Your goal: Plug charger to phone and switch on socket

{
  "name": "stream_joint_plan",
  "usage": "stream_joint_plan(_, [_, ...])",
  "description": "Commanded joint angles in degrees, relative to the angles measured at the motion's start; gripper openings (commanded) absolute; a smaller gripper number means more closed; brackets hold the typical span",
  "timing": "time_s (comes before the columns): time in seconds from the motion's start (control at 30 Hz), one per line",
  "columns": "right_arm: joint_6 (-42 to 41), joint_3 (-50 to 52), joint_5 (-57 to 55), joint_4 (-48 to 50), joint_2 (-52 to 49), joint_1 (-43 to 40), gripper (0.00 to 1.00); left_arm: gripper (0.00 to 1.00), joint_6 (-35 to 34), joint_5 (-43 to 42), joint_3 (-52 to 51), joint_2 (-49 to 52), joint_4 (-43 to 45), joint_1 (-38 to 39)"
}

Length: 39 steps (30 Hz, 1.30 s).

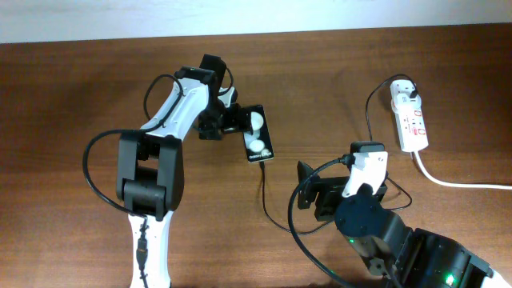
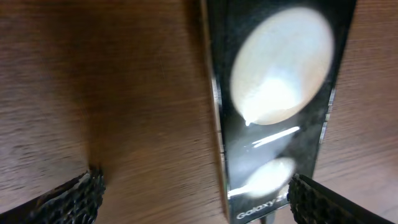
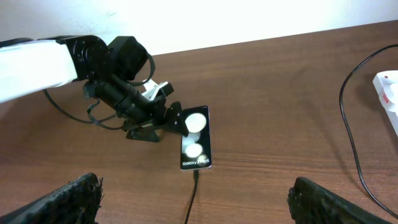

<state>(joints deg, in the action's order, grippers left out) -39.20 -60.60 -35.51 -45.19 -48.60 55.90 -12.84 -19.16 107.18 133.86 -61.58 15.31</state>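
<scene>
The phone (image 1: 258, 134) lies flat on the table, black and glossy, with two white circles on its face. It takes up the right-hand part of the left wrist view (image 2: 273, 106) and sits mid-frame in the right wrist view (image 3: 196, 146). The charger cable (image 1: 265, 196) runs from the phone's near end, where its connector tip (image 3: 195, 176) meets the phone's edge, round to a white plug (image 1: 402, 94) in the socket (image 1: 411, 122). My left gripper (image 1: 234, 120) is open at the phone's far-left corner, and its right finger is beside the phone's edge (image 2: 193, 196). My right gripper (image 1: 304, 188) is open and empty, facing the phone (image 3: 199, 202).
The socket's thick white cord (image 1: 460, 182) trails off to the right edge. The black cable loops on the table beside and under my right arm (image 1: 364, 204). A pale wall edge borders the table at the back (image 1: 320, 16).
</scene>
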Motion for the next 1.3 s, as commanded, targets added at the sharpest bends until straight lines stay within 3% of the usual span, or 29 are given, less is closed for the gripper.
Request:
stream_joint_plan(0.0, [-0.2,-0.4,0.3,-0.2,0.2,-0.1,0.99,0.99,0.0,11.4,-3.3,5.9,-3.7,-0.7])
stream_joint_plan(0.43, [-0.2,-0.4,0.5,-0.2,0.2,-0.1,0.99,0.99,-1.2,22.7,11.0,5.8,-22.3,-0.8])
stream_joint_plan(0.77, [-0.2,-0.4,0.3,-2.3,0.2,-0.2,0.99,0.99,-1.2,26.3,11.3,0.8,-24.1,-0.8])
stream_joint_plan(0.93, [-0.3,-0.4,0.2,-0.4,-2.1,-0.1,0.99,0.99,-2.1,26.3,11.3,-11.8,-26.4,-0.8])
stream_joint_plan(1.03, [-1.7,-0.4,1.9,-0.4,-4.3,-0.1,0.99,0.99,-2.3,26.3,11.3,-31.0,-28.2,-0.8])
stream_joint_plan(1.2, [-1.7,-0.4,2.8,-0.4,-4.5,-0.1,0.99,0.99,-2.3,26.8,11.3,-51.3,-28.8,-0.8])
stream_joint_plan(1.27, [-1.7,-0.4,4.0,-0.4,-4.5,-0.1,0.99,0.99,-4.4,31.3,11.2,-57.4,-30.8,-0.8])
